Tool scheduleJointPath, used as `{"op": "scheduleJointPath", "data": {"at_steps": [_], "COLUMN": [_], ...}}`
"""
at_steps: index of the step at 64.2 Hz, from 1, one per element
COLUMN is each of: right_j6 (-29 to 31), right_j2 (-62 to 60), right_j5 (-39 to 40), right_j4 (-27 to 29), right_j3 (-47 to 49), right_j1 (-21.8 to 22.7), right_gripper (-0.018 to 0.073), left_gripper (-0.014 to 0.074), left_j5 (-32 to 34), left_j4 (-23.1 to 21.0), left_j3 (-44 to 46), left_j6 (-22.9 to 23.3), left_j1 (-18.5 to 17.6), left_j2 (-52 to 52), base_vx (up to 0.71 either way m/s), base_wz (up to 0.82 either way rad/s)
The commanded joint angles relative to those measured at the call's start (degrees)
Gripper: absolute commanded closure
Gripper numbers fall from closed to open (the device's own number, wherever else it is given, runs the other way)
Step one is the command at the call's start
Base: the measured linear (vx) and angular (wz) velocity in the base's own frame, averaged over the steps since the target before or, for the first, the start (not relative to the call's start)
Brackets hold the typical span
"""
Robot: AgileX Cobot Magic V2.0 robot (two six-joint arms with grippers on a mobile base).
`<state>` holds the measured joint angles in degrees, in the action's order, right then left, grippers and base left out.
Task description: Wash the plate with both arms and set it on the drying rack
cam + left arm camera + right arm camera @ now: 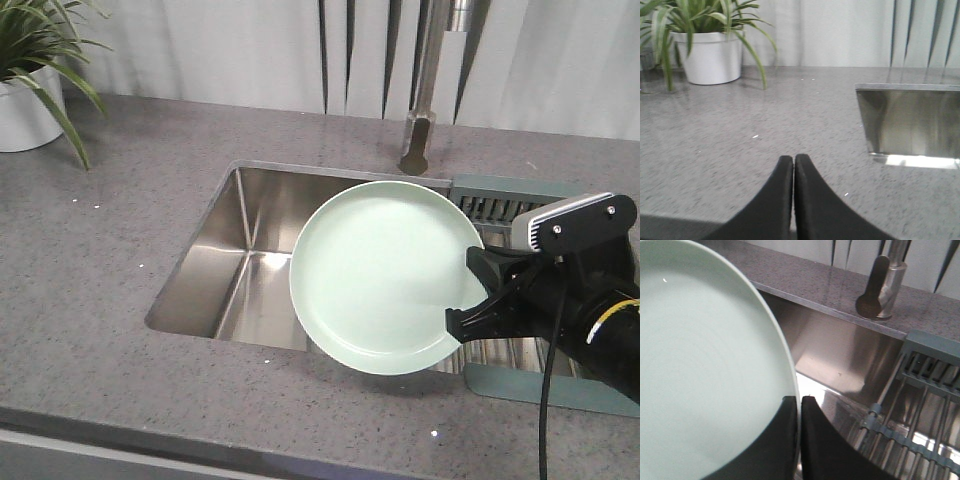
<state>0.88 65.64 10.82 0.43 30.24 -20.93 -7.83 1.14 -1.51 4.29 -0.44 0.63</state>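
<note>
- Right claw (470, 300) is pinched shut on the lower right rim of the plate (385, 275); from the right wrist view its two black fingers (815, 440) sit one on each side of the rim.
- Behind it the right arm (590, 320) reaches in from the right end of the bench (100, 260), with a whitish-grey camera block (570, 220) on top and a black cable (548, 400) hanging down.
- Pale green and tilted up on edge, the plate is off every surface, over the right half of the sink (215, 270), its face turned up and towards the front edge.
- Drying rack (500, 205) lies across the sink's right end, under and behind the claw; plate and arm hide most of it.
- Just past the plate's top rim, the tap (425, 100) stands at the sink's back edge, apart from the plate.
- Left claw (793, 162) has its fingers pressed together on nothing, low over bare bench left of the sink.
- A potted plant (25, 100) stands in the back left corner, well apart from all this.
</note>
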Motion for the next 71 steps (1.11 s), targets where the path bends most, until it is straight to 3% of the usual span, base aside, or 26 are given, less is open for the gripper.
{"op": "scheduleJointPath", "data": {"at_steps": [1, 71], "right_j6": [0.1, 0.1], "right_j2": [-1.3, -1.3], "right_j5": [4.7, 4.7], "right_j4": [-0.4, -0.4], "right_j3": [1.6, 1.6], "right_j1": [0.1, 0.1], "right_gripper": [0.0564, 0.0564], "left_gripper": [0.0598, 0.0598], "left_j5": [4.2, 4.2], "left_j4": [0.0, 0.0], "left_j3": [-0.9, -0.9], "left_j6": [0.7, 0.7], "left_j1": [0.0, 0.0], "left_j2": [0.9, 0.9], "base_vx": [0.08, 0.05], "base_wz": [-0.31, -0.17]}}
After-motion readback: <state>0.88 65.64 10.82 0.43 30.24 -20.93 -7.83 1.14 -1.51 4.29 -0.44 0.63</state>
